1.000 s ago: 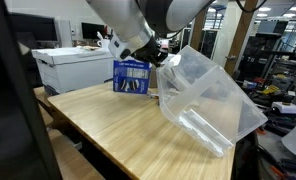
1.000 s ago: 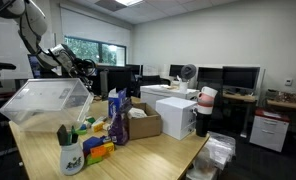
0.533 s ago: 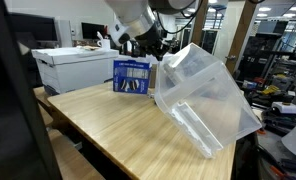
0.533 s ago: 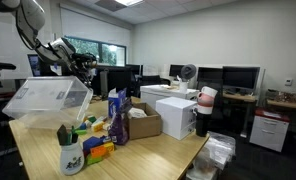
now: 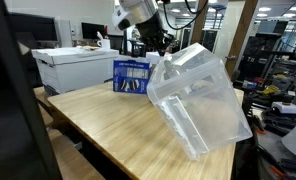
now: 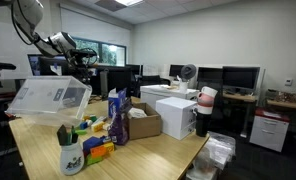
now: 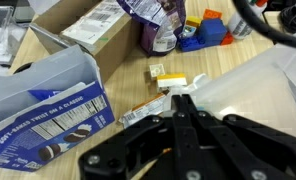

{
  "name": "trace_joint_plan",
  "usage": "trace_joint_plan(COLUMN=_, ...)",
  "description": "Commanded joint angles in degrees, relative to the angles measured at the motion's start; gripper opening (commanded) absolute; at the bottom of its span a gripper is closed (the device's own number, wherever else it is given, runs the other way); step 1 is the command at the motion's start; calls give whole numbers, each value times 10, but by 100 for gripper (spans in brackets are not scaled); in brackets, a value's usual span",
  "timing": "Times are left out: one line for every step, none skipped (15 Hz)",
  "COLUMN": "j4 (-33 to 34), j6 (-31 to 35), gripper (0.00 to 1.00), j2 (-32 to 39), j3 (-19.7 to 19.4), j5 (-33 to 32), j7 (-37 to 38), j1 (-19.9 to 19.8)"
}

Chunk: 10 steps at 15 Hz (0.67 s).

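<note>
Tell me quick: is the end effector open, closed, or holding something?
End effector: closed on the clear bin, holding it tilted on the table.

A large clear plastic bin (image 5: 198, 100), empty and see-through with a ribbed rim, stands tilted on the wooden worktop (image 5: 108, 125). Its opening is tipped sideways and its upper rim is clamped in the gripper (image 7: 180, 97). In an exterior view the bin's lower edge rests on the surface.
</note>
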Motion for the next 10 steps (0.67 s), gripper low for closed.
trace_joint_plan(j4=-35, j6=18, gripper=2, j2=-42, j3=6, j5=25, j7=42, j1=-16)
trace_joint_plan(j4=-36, j6=20, gripper=2, j2=-45, j3=6, j5=28, j7=52, j1=-17)
trace_joint_plan(j4=-39, j6=23, gripper=2, j2=-50, j3=5, j5=32, j7=63, j1=-18)
trace_joint_plan(j4=-42, j6=26, gripper=2, j2=-54, j3=5, j5=37, j7=74, j1=-20)
trace_joint_plan(j4=-46, j6=30, gripper=2, j2=-59, j3=5, j5=40, j7=84, j1=-22)
trace_joint_plan(j4=-49, j6=33, gripper=2, j2=-63, j3=5, j5=43, j7=94, j1=-23)
trace_joint_plan(j4=-54, j6=37, gripper=2, j2=-68, j3=5, j5=46, j7=104, j1=-25)
trace_joint_plan(j4=-58, j6=41, gripper=2, j2=-74, j3=4, j5=50, j7=117, j1=-26)
trace_joint_plan(j4=-64, j6=47, gripper=2, j2=-79, j3=4, j5=53, j7=125, j1=-28)
trace_joint_plan(j4=-69, j6=53, gripper=2, j2=-85, j3=4, j5=59, j7=136, j1=-30)
